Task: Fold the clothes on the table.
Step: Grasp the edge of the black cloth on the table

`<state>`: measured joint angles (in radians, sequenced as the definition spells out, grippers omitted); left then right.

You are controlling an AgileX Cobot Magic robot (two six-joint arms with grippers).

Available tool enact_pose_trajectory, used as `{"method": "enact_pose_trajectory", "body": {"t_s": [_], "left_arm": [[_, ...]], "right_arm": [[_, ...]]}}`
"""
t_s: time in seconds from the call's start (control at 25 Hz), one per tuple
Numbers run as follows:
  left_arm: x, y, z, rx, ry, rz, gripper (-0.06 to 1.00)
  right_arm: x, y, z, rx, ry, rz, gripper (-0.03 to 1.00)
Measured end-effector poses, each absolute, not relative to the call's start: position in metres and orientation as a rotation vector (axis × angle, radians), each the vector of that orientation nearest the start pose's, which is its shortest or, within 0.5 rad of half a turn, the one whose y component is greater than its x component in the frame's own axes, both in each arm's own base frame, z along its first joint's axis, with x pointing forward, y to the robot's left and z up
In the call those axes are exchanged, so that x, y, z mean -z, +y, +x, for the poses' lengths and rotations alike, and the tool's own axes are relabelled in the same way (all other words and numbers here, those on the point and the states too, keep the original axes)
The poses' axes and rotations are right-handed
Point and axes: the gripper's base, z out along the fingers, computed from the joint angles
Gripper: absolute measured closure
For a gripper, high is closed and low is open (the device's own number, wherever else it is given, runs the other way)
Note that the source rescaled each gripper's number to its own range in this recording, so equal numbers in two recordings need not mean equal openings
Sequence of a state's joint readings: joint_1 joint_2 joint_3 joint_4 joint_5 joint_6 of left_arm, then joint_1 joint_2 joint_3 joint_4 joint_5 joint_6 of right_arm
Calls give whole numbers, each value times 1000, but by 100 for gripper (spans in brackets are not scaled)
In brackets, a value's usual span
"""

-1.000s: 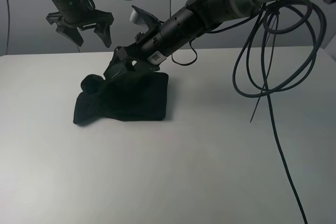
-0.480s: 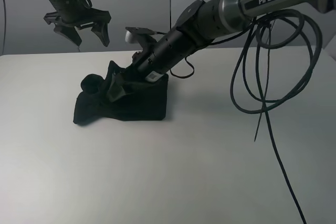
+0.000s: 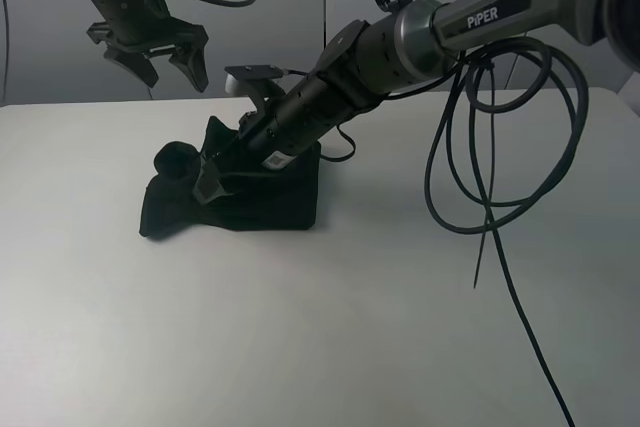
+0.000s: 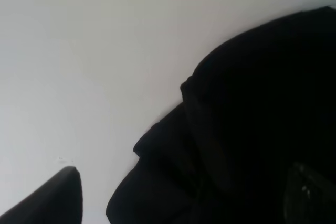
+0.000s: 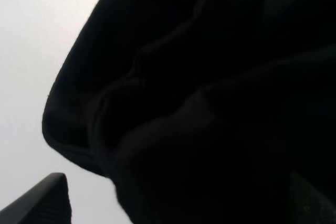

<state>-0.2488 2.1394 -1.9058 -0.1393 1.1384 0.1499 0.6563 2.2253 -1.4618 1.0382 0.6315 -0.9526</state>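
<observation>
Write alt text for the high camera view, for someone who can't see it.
A black cloth lies bunched on a white table, and the right tool, open, reaches down onto the cloth's left part from a long arm on the right. The left tool hangs open above the table's far edge, apart from the cloth.

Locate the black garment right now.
In the exterior high view the black garment lies bunched on the white table, left of centre, with the right claw on it and the left claw hanging above the table's far edge.
</observation>
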Motion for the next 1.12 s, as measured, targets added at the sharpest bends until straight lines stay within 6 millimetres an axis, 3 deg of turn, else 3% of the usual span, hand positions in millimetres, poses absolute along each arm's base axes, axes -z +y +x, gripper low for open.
{"method": "enact_pose_trajectory", "body": {"t_s": [0.28,0.52,0.64,0.84,1.0,1.12], "left_arm": [[-270,-118,437,258,2738,540,-5],[-271,-114,436,236,2742,544,-5],[-276,-107,437,248,2728,507,-5],[-287,-97,436,273,2707,461,-5],[-288,-103,435,355,2704,450,-5],[-288,-123,429,386,2704,515,-5]], "right_arm": [[-120,311,330,-903,2452,-1038,9],[-152,296,334,-702,2459,-1062,9],[-179,265,348,-578,2474,-958,9],[-224,177,364,-339,2502,-743,8],[-271,123,346,-205,2509,-635,-1],[-296,103,317,-114,2538,-598,-3]]}}
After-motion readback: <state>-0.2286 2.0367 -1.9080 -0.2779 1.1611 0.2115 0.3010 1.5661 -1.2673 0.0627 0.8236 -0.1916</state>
